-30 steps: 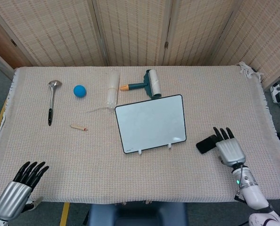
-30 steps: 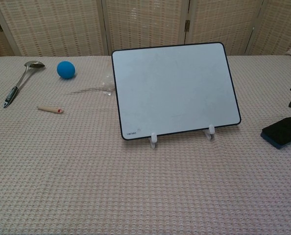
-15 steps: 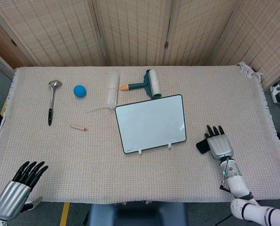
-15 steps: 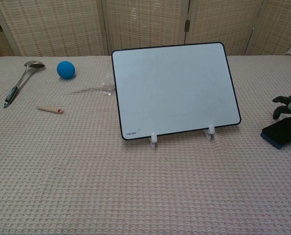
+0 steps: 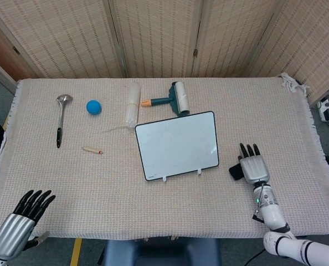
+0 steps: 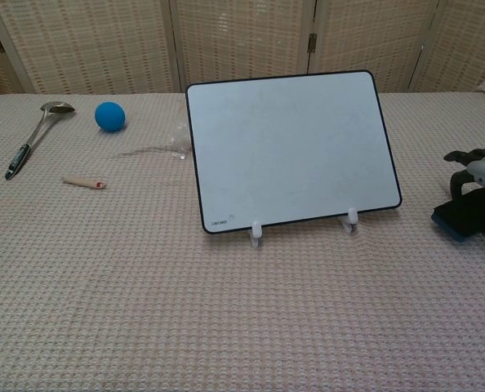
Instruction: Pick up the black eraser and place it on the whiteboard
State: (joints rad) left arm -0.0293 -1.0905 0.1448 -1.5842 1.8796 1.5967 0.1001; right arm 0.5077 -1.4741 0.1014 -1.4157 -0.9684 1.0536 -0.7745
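The black eraser point(image 5: 236, 170) lies on the cloth just right of the whiteboard point(image 5: 177, 145), which leans on two white clips. My right hand point(image 5: 253, 166) hovers over the eraser's right part with its fingers stretched out toward the far edge, so only the left end of the eraser shows. In the chest view the eraser point(image 6: 464, 217) sits under the right hand point(image 6: 481, 173), whose fingers arch above it without closing. Whether they touch is unclear. The whiteboard point(image 6: 290, 147) stands tilted at centre. My left hand point(image 5: 21, 220) hovers at the near left corner, fingers spread, holding nothing.
A ladle point(image 5: 60, 119), a blue ball point(image 5: 93, 107), a small wooden stick point(image 5: 92, 149), a clear tube point(image 5: 132, 104) and a lint roller point(image 5: 173, 98) lie along the far half of the table. The table's right edge is beyond the right hand.
My right hand has slid left from beside the eraser to over it, covering most of it. The eraser has shifted slightly; the whiteboard and left hand have stayed where they were.
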